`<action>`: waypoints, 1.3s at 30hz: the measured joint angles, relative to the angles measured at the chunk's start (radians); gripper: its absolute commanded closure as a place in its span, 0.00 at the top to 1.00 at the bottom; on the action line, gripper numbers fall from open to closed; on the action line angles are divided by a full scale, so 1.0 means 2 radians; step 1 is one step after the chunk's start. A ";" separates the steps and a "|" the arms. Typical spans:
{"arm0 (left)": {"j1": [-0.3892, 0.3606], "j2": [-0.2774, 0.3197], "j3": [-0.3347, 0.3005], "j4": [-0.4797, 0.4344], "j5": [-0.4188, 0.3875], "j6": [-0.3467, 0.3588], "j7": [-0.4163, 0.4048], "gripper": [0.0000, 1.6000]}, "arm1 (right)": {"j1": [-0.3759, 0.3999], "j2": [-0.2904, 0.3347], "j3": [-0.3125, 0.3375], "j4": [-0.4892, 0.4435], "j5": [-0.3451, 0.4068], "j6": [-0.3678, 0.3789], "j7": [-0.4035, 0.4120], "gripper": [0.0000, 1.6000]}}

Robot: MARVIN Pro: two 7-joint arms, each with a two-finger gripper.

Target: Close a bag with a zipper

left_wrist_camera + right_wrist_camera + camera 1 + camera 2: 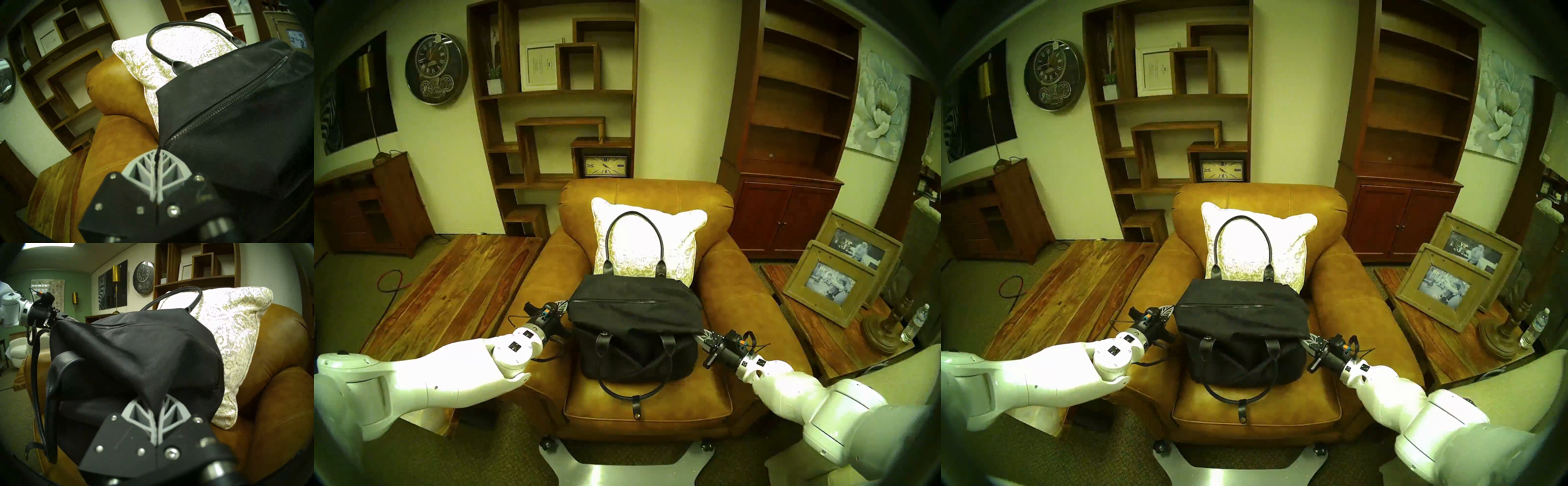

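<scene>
The black canvas bag (636,315) sits on the armchair seat, one loop handle (634,217) standing against the cushion, the other (619,390) hanging down the front. The zipper (612,301) runs along its top; in the left wrist view the zipper (229,103) has its teeth meshed along the length that shows. My left gripper (563,305) is at the bag's left end, shut on a thin black tab (157,152) at the zipper's end. My right gripper (701,334) is at the right end, shut on a pinched corner of bag fabric (153,392).
The tan leather armchair (738,305) has high arms close on both sides of the grippers. A white patterned cushion (680,237) leans behind the bag. A wooden table (449,288) stands left; a side table with picture frames (829,285) and a water bottle (914,322) stands right.
</scene>
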 measured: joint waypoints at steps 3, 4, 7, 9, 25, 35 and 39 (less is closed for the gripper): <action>0.000 -0.012 0.000 0.019 -0.003 -0.004 -0.001 0.00 | 0.001 -0.001 0.002 0.003 0.000 -0.001 0.002 0.00; 0.000 -0.016 0.000 0.025 -0.004 -0.005 -0.003 0.00 | 0.001 -0.002 0.002 0.004 0.000 -0.002 0.002 0.00; 0.000 -0.028 0.000 0.047 -0.010 -0.009 -0.008 0.00 | 0.002 -0.003 0.004 0.007 0.001 -0.003 0.004 0.00; 0.000 -0.036 0.000 0.060 -0.014 -0.010 -0.012 0.00 | 0.003 -0.003 0.006 0.009 0.001 -0.004 0.005 0.00; 0.001 -0.094 0.001 0.161 -0.025 -0.038 -0.040 0.00 | 0.007 -0.009 0.016 0.023 0.003 -0.008 0.022 0.00; 0.005 -0.098 -0.008 0.169 -0.033 -0.070 -0.043 0.62 | 0.009 -0.012 0.021 0.030 0.003 -0.009 0.029 0.00; 0.006 -0.084 -0.015 0.154 -0.038 -0.076 -0.037 1.00 | 0.009 -0.012 0.022 0.033 0.003 -0.009 0.029 0.00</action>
